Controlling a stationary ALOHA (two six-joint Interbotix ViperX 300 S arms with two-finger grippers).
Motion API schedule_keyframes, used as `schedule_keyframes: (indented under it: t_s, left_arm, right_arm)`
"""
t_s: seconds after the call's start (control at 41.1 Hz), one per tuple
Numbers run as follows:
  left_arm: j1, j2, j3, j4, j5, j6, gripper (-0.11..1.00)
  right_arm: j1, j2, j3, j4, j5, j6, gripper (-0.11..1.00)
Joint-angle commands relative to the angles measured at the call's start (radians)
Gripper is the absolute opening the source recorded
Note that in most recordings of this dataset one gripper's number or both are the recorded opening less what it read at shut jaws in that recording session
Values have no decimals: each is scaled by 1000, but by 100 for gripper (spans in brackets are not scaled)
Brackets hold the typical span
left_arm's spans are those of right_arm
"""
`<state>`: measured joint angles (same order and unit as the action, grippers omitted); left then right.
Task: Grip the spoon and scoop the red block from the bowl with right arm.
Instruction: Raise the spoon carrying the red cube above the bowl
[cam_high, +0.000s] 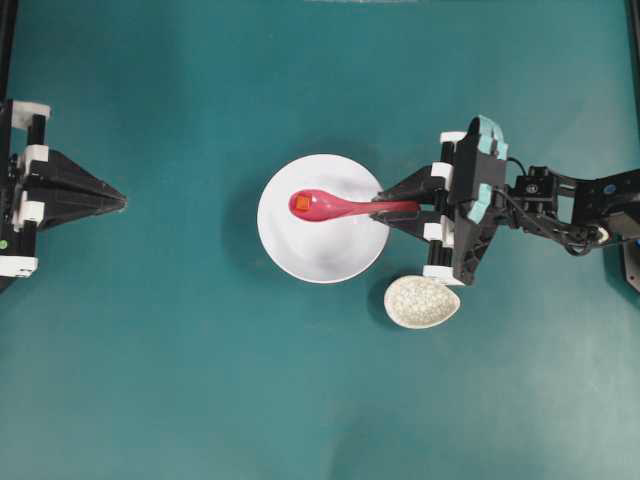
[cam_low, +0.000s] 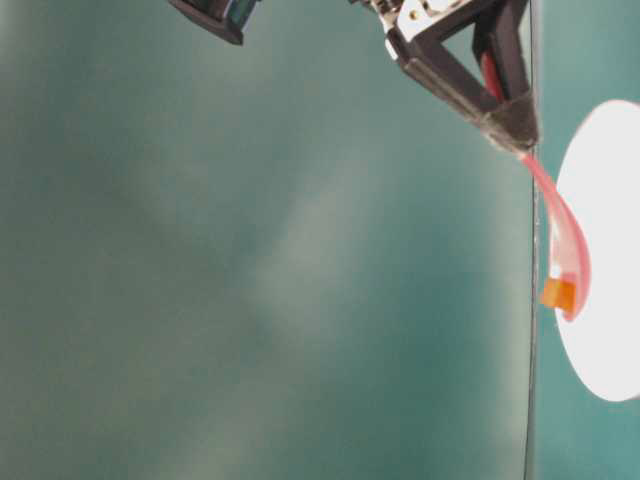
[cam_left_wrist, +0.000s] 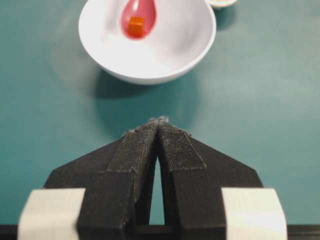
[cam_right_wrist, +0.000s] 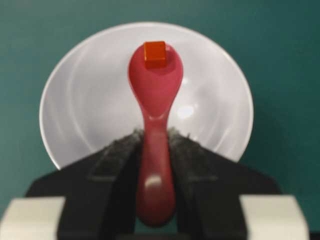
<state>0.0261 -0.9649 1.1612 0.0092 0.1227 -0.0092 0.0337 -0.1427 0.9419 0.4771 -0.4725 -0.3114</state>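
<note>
A: Layout, biggest first?

B: Green counter (cam_high: 200, 380). White bowl (cam_high: 300, 258) near its middle. Right arm (cam_high: 560, 200) reaches in from the right edge of the overhead view; the left end effector (cam_high: 118, 201) sits well apart at the left edge, tips aimed toward the bowl.

A: Left end effector state?

B: Fingers pressed together at the tips (cam_left_wrist: 159, 121), nothing between them.

A: Right one?

B: Right end effector (cam_high: 385, 208) is at the bowl's right rim, clamped on the spoon (cam_high: 345, 207) handle. Jaws partly apart, the handle filling the gap; the wrist view shows a pad on each side of it.

A: Spoon orientation?

B: Long axis runs left-right in the overhead view. Handle end at the right in the end effector, scoop end pointing left over the bowl's interior. From table level the scoop end hangs lower than the handle.

A: Block?

B: Red block (cam_high: 301, 203) sits in the scoop, near its far tip. All four views agree.

A: Anything else?

B: Speckled egg-shaped dish (cam_high: 422, 301) on the counter just beside the bowl, on the lower right in the overhead view, below the right end effector.
</note>
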Motion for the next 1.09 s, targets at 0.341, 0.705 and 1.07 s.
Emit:
schedule_keyframes:
  t_s: [0.341, 0.705, 1.07]
  left_arm:
    - [2, 5, -28, 3, -6, 0, 0]
    - [2, -12, -31, 3, -2, 0, 0]
    - [2, -60, -38, 3, 66, 8, 0]
  right_arm:
    - [3, -110, -8, -3, 2, 6, 24]
    - [3, -195, -8, -3, 63, 5, 24]
    - [2, -252, -9, -3, 72, 5, 24]
